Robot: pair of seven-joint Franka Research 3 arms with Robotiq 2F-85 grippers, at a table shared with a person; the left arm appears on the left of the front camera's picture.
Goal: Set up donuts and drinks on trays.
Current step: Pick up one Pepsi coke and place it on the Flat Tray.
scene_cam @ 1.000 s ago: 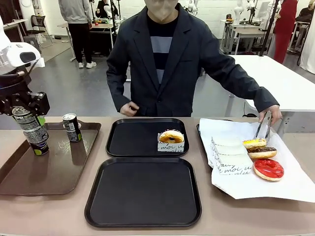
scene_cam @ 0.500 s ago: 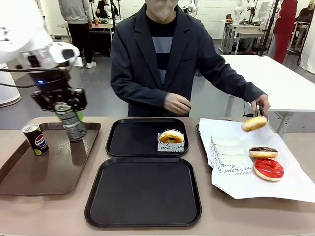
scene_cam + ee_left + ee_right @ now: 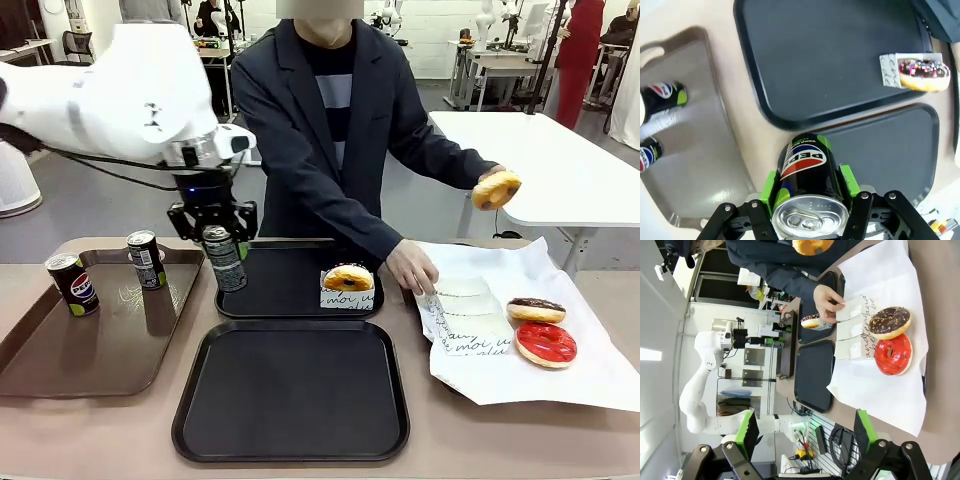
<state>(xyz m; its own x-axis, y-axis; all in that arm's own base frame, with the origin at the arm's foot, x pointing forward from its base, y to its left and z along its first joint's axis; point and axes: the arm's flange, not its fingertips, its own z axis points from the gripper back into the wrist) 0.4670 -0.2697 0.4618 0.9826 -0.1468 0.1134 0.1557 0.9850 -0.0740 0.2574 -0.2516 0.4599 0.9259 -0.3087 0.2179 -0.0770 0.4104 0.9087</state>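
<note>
We see the left gripper (image 3: 221,238) clamped on a black Pepsi can (image 3: 226,265). Its green pads squeeze the can near the top, one on each side. The can is tilted a little at the 9 o'clock edge of the far black tray (image 3: 270,300). We cannot tell if its bottom touches the tray. From the left wrist we look down along the can, and both black trays lie below it.

The right gripper (image 3: 805,432) has its fingers wide apart with nothing between them.

On the far black tray, at about 3 o'clock, sits a donut in a white sleeve (image 3: 347,283). The near black tray (image 3: 290,390) lies just at 6 o'clock of the far one. At 9 o'clock of both is a brown tray (image 3: 100,340). A second can (image 3: 73,284) stands on it at 10 o'clock and a third can (image 3: 146,259) at 12 o'clock.

At 3 o'clock of the black trays lies a white paper (image 3: 590,385). A chocolate donut (image 3: 535,310) and a red donut (image 3: 545,343) lie on it side by side. The person holds a yellow donut (image 3: 496,189) up in the air. The person's other hand (image 3: 412,268) rests on a stack of white sleeves (image 3: 470,320).
</note>
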